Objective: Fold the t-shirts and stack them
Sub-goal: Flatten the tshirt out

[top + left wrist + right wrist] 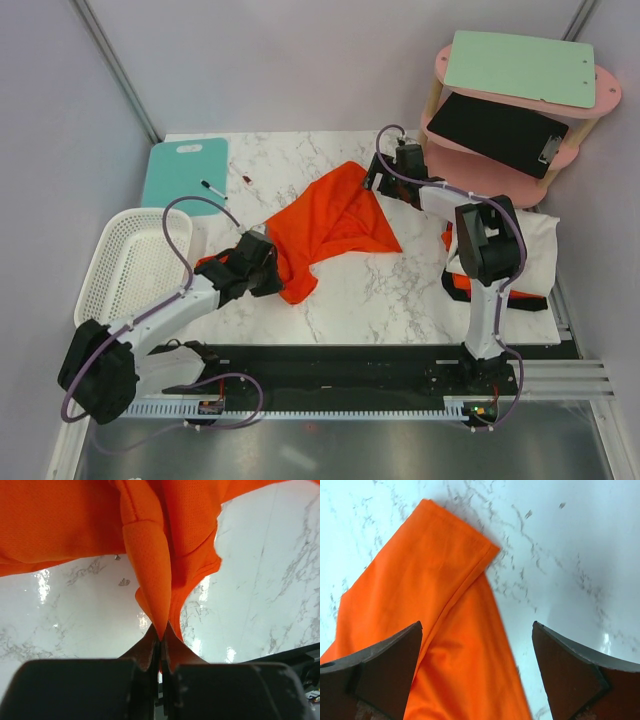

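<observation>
The left end effector [161,636] is clamped on the crumpled t-shirt [335,222] at its 8 o'clock edge, mid-worktop [400,300]. The right end effector [476,630] gapes wide over the 1 o'clock corner.

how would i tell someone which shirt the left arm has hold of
Look at the middle of the marble table: a crumpled orange shirt lies there, one edge pinched in the left gripper. The only other orange cloth sits at the table's right side, mostly hidden under a white cloth.
</observation>
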Motion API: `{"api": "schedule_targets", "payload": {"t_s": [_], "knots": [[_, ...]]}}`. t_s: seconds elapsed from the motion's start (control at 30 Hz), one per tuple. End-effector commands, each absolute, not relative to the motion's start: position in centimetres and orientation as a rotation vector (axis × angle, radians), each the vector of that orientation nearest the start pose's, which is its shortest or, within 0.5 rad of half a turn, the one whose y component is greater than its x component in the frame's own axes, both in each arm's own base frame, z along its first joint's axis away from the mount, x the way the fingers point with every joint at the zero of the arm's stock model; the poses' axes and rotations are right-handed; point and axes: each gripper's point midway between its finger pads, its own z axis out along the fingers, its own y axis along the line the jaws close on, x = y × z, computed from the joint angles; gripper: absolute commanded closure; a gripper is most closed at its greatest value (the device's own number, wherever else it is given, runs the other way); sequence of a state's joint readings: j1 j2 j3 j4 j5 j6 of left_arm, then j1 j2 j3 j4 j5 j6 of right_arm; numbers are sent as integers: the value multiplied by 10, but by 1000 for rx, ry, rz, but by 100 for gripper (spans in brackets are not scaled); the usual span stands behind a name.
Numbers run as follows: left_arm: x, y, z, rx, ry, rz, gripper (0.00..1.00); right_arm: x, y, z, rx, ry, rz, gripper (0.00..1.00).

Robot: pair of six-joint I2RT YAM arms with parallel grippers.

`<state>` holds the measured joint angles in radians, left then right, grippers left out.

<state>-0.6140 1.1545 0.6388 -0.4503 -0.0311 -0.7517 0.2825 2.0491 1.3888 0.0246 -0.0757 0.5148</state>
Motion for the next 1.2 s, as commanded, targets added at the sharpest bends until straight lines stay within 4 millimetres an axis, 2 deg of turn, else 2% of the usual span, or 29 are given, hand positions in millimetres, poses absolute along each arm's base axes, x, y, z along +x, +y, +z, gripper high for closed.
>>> {"api": "schedule_targets", "payload": {"t_s": [0.0, 0.03, 0.1, 0.33, 0.37, 0.43, 0.53, 0.57, 0.67, 0.73, 0.77, 0.8, 0.83, 0.87, 0.9, 0.93, 0.97, 1.0, 1.03, 1.07, 1.1, 1.13, 1.17], "knots": [[226, -166, 108, -208, 2465, -447, 98, 559, 194, 81, 263, 2141, 565, 4], [225, -164, 110, -207, 2463, -443, 98, 562, 194, 69, 276, 2153, 558, 4], [225, -164, 118, -204, 2442, -456, 98, 567, 196, 66, 303, 2142, 576, 5], [223, -158, 123, -200, 2419, -442, 98, 573, 201, 39, 404, 2114, 636, 10], [223, -157, 124, -201, 2417, -441, 98, 575, 202, 40, 406, 2100, 648, 16], [223, -157, 126, -201, 2412, -439, 98, 578, 205, 33, 420, 2108, 662, 19], [223, -156, 129, -201, 2404, -441, 98, 583, 211, 25, 431, 2109, 701, 34], [223, -156, 130, -201, 2401, -443, 98, 586, 210, 22, 444, 2098, 700, 53], [222, -154, 133, -203, 2387, -443, 98, 590, 210, 20, 469, 2072, 699, 86], [222, -152, 133, -206, 2383, -438, 98, 590, 209, 21, 465, 2061, 696, 96], [222, -150, 135, -209, 2374, -434, 98, 592, 209, 38, 455, 2016, 715, 100], [221, -149, 135, -211, 2376, -427, 98, 583, 207, 34, 459, 2020, 719, 100], [222, -148, 136, -212, 2374, -420, 98, 580, 208, 41, 451, 1999, 728, 100], [223, -146, 137, -212, 2368, -408, 98, 581, 207, 70, 437, 1936, 751, 100], [224, -145, 140, -212, 2360, -401, 98, 570, 204, 68, 442, 1945, 745, 100], [225, -144, 143, -212, 2351, -392, 98, 566, 202, 77, 439, 1926, 749, 100], [228, -140, 146, -212, 2338, -365, 98, 563, 200, 109, 422, 1867, 763, 100], [232, -139, 155, -213, 2320, -357, 98, 553, 197, 111, 417, 1872, 754, 100], [234, -137, 161, -216, 2304, -344, 98, 549, 193, 122, 412, 1858, 743, 100], [239, -132, 169, -228, 2271, -313, 98, 542, 190, 156, 398, 1808, 745, 100], [244, -131, 183, -230, 2233, -316, 98, 532, 185, 157, 390, 1812, 726, 100], [248, -129, 192, -232, 2207, -308, 98, 526, 181, 171, 387, 1791, 715, 100], [252, -124, 200, -230, 2180, -273, 98, 516, 178, 200, 369, 1757, 718, 100]]}}
